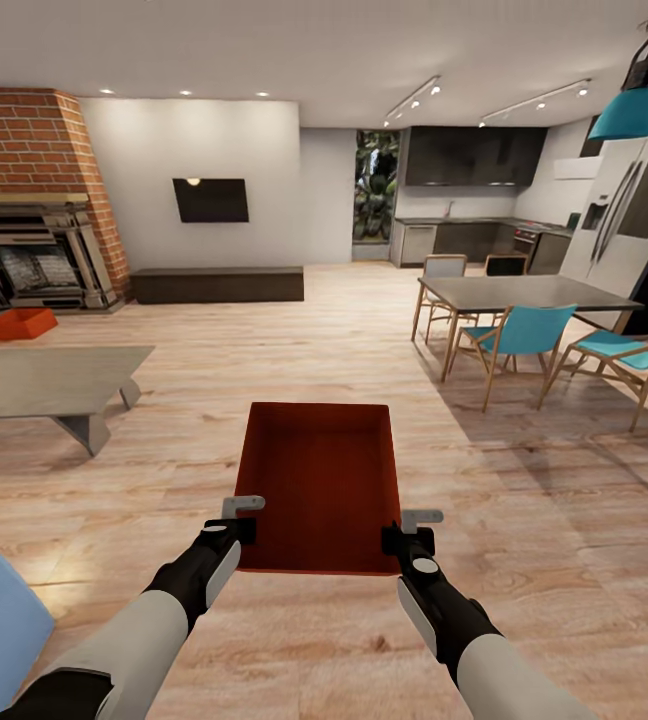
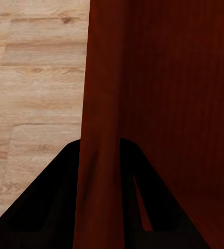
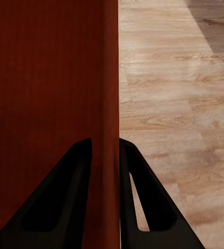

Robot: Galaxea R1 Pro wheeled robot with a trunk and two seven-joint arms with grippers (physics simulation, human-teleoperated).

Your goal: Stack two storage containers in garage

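- My left end effector point(image 1: 245, 517) pinches the left wall of a red-orange storage container point(image 1: 319, 485), one finger point(image 2: 44, 202) outside the wall and the other inside.
- My right end effector point(image 1: 408, 531) clamps the right wall the same way, a dark finger point(image 3: 65, 199) on each face.
- The held container sits at lower centre of the head view, open top up, above the light wood floor point(image 1: 524, 520).
- The second storage container point(image 1: 21, 322) lies at the left edge, on the floor before the brick fireplace point(image 1: 34, 220).
- A low grey tabletop point(image 1: 44, 380) stands between it and me; a dining table point(image 1: 519, 292) with teal chairs point(image 1: 519, 335) is at right.
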